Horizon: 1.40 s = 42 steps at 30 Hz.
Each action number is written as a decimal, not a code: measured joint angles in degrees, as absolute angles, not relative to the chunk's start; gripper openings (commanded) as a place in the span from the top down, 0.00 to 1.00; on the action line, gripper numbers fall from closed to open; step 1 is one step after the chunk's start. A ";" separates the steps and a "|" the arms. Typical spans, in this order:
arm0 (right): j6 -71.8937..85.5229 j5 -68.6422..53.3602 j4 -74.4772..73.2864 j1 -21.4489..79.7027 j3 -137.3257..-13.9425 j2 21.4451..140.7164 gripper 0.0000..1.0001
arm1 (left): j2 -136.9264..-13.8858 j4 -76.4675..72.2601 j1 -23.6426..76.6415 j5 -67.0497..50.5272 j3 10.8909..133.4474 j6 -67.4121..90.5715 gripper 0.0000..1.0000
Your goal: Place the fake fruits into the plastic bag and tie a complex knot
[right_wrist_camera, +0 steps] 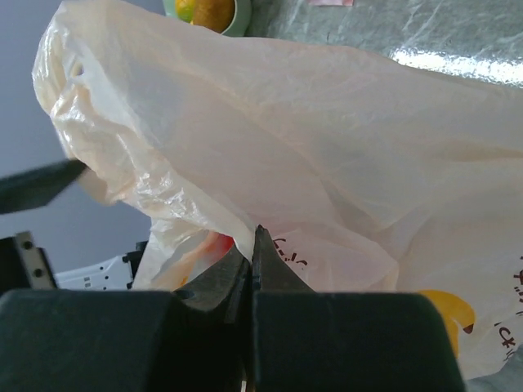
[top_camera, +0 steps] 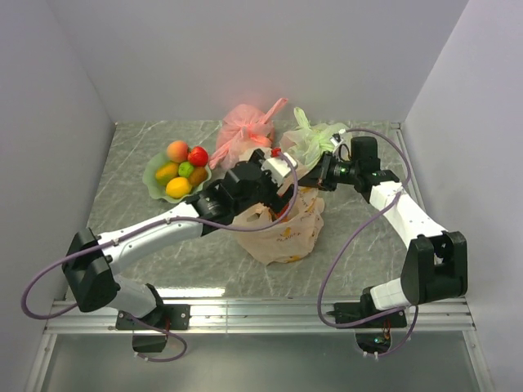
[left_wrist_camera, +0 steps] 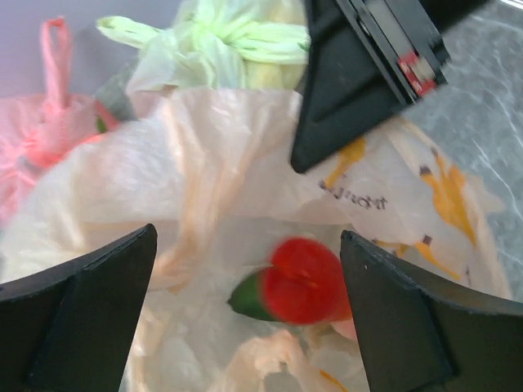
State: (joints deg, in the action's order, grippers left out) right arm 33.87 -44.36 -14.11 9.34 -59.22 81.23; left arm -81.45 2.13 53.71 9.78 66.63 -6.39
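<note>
Fruit (left_wrist_camera: 298, 282), red and glossy, lay inside the plastic bag (left_wrist_camera: 221, 163), directly below the left gripper (left_wrist_camera: 248, 245), whose fingers stood apart; the right gripper (right_wrist_camera: 252, 253) was clamped on the bag's rim.

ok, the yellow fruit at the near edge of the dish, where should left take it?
Across the rounded middle of the yellow fruit, straight down from above. It lies in the dish with the green fruit and others close against its far side, so a sideways approach would likely knock them. The left gripper is open.
</note>
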 measured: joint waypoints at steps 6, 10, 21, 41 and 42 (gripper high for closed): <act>34.00 -45.12 -14.15 9.10 -59.18 81.82 1.00 | -79.77 7.81 50.72 10.46 75.20 -5.04 0.01; 33.47 -45.12 -14.17 9.10 -59.18 81.95 1.00 | -75.48 12.38 41.58 6.59 80.27 -1.96 0.03; 31.77 -45.12 -14.66 9.08 -59.18 81.95 1.00 | -92.53 25.36 8.58 6.81 94.06 15.25 0.01; 30.33 -45.12 -14.83 9.08 -58.85 81.93 1.00 | -117.16 34.54 1.85 7.79 104.81 24.73 0.01; 30.30 -45.12 -14.83 9.08 -58.85 81.93 1.00 | -117.64 34.57 1.85 7.49 104.79 24.73 0.01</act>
State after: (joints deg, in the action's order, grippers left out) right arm 30.30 -45.12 -14.83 9.08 -58.85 81.93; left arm -117.64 34.57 1.85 7.49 104.79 24.73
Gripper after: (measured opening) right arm 0.006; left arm 0.993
